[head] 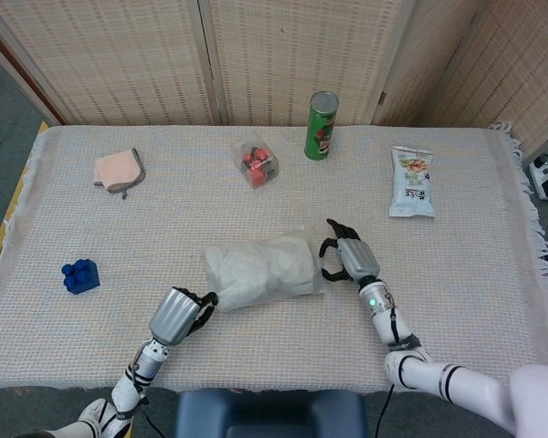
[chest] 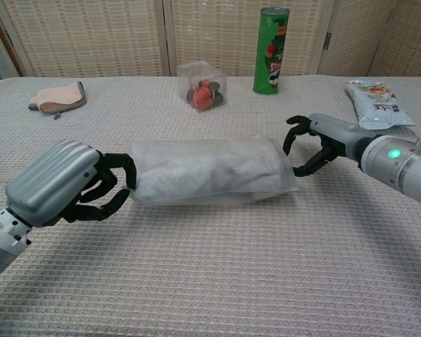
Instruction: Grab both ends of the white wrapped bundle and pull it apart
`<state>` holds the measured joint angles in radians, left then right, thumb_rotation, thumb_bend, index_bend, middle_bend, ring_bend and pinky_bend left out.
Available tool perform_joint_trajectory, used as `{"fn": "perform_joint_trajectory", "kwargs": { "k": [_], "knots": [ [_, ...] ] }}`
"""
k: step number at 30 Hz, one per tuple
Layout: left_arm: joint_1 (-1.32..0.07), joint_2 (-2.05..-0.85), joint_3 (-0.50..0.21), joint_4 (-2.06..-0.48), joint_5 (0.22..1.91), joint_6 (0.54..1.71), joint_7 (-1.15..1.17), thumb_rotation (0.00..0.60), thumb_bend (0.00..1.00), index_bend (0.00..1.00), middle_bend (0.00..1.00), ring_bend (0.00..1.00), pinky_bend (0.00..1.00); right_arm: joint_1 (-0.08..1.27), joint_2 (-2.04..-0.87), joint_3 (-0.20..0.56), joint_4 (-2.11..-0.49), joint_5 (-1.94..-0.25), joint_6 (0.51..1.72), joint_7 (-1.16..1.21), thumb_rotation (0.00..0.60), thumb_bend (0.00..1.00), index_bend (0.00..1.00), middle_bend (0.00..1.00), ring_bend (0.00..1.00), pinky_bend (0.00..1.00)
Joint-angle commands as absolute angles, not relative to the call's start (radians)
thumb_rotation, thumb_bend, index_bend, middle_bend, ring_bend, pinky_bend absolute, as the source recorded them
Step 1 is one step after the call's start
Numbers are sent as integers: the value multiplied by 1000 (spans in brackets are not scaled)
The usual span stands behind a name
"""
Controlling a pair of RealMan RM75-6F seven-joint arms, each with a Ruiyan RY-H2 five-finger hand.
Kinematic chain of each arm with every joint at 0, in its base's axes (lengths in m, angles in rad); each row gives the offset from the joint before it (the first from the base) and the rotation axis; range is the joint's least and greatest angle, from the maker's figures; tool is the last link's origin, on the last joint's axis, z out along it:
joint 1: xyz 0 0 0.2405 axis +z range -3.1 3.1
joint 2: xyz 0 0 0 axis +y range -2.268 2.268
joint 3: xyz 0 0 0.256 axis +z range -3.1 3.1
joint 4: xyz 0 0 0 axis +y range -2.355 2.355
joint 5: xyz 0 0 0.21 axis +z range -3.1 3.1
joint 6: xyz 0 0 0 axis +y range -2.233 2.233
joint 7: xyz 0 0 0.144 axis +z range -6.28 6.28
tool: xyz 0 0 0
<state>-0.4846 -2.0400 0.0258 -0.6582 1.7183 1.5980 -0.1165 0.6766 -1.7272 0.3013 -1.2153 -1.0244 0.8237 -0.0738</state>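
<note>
The white wrapped bundle (head: 260, 267) (chest: 210, 172) lies lengthwise on the woven tablecloth, near the front middle. My left hand (head: 175, 315) (chest: 56, 182) is at its left end, its dark fingers curled around the tip of the wrapping. At the bundle's right end is my right hand (head: 350, 255) (chest: 323, 140), whose fingers are spread above and below the plastic edge without closing on it.
A green can (head: 321, 113) (chest: 272, 50) and a clear box of red pieces (head: 256, 161) (chest: 203, 86) stand at the back. A snack bag (head: 412, 181) (chest: 375, 102) lies right of them. A pink cloth (head: 119, 171) (chest: 56, 97) and a blue brick (head: 80, 275) lie at the left.
</note>
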Motion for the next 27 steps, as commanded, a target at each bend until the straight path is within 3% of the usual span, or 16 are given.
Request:
{"fn": "perform_joint_trajectory", "kwargs": {
  "k": [1,10,18,27],
  "knots": [
    [-487,-2040,25,-659,1719,1599,-115,600,553,727,1000,1000,1000,688,-1743,305,-1199,-1012,816,-71,600,251,467,0,0,0],
    [-491,-2038,19,-658,1714,1593,-111,600,552,727,1000,1000,1000,719,-1788,307,-1160,-992,796,-59,600,274,488,0,0,0],
    [-492,-2039,18,-654,1712,1592,-115,600,551,727,1000,1000,1000,730,-1810,310,-1135,-976,787,-45,600,503,629,0,0,0],
    [-493,-2035,11,-639,1703,1587,-117,600,550,727,1000,1000,1000,722,-1805,306,-1115,-971,793,-32,600,585,720,20,0,0]
  ]
}}
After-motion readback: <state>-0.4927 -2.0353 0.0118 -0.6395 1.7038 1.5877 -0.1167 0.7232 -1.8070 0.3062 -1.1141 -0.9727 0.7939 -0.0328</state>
